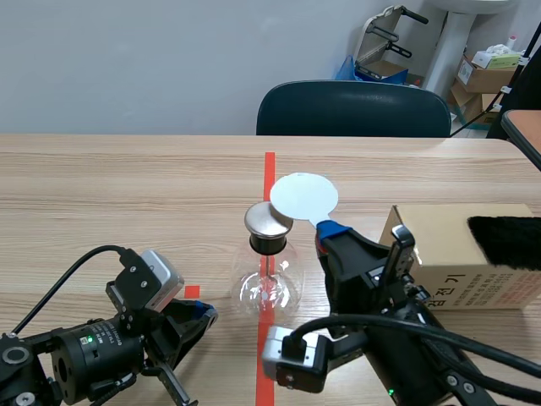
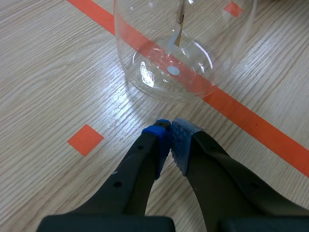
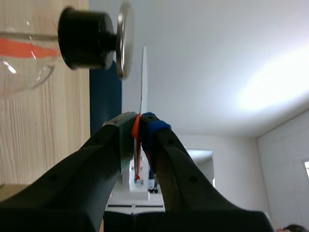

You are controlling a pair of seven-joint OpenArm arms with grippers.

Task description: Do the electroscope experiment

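Observation:
A glass flask electroscope (image 1: 269,283) stands on the red tape line at the table's middle, with a black stopper and a round metal cap (image 1: 268,221). Thin foil leaves (image 2: 179,33) hang inside the flask (image 2: 164,63). My right gripper (image 1: 328,228) is shut on the stem of a white disc (image 1: 303,195), held just right of and slightly above the cap. In the right wrist view the disc (image 3: 143,77) shows edge-on beside the cap (image 3: 123,43), with a small gap. My left gripper (image 2: 170,137) rests shut on nothing, low on the table, just short of the flask.
A cardboard box (image 1: 456,258) sits at the right with a black fur piece (image 1: 505,239) on top. A dark chair (image 1: 353,108) stands beyond the far table edge. Orange tape squares (image 2: 85,139) mark the wood.

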